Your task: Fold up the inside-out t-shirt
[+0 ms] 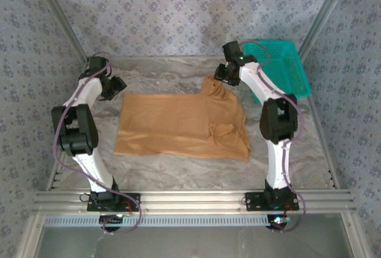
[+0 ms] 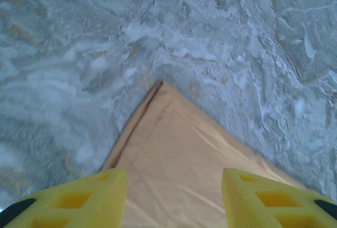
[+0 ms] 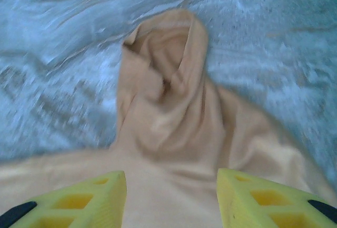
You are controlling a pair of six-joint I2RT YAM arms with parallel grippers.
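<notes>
Backdrop: grey-blue patterned walls (image 1: 178, 8) on three sides, with two slanted metal posts at the far corners.
Table (image 1: 178, 73): one, covered in a wrinkled grey marbled sheet.
Arms: two, white and black, bolted at the near edge, one on each side of the cloth.
T-shirt (image 1: 178, 124): one, plain tan, lying in the middle of the table between the two arms. Mostly flat, with the long side running left to right. Far-right part bunched up into a standing peak. A smaller flap folded over near the right edge.
Basket (image 1: 286, 61): one, teal mesh, in the far right corner behind the right arm, apart from the t-shirt.
Left fingers (image 2: 79, 199): two, yellow, spread apart above the far-left corner of the t-shirt. Nothing pinched; in the wrist view, flat cloth in the gap and the corner pointing away.
Right fingers (image 3: 73, 199): two, yellow, spread apart just beside the bunched peak. Cloth below and ahead of them, none clamped between them.
</notes>
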